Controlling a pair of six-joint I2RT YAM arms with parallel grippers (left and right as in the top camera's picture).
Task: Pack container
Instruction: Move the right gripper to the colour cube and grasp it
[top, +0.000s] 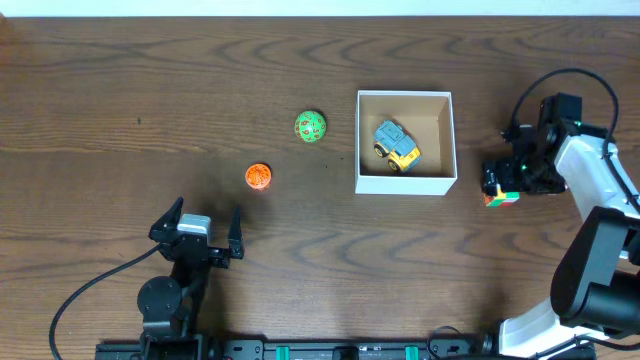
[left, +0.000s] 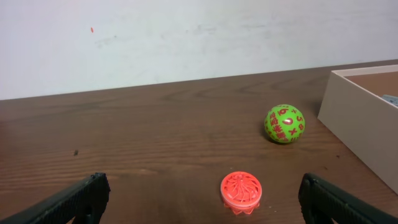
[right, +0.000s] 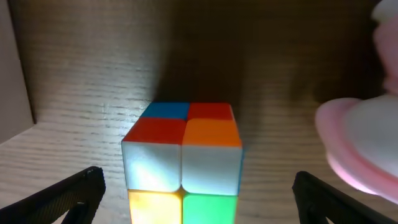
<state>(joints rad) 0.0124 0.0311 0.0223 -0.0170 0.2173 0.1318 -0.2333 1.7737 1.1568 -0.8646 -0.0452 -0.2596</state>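
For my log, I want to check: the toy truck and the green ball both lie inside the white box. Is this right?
Only the toy truck lies inside the white box. The green ball lies outside it, on the table, as the overhead view shows.

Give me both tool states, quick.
Left tool: open, empty.
Right tool: open, straddling the colour cube, not clamped on it.
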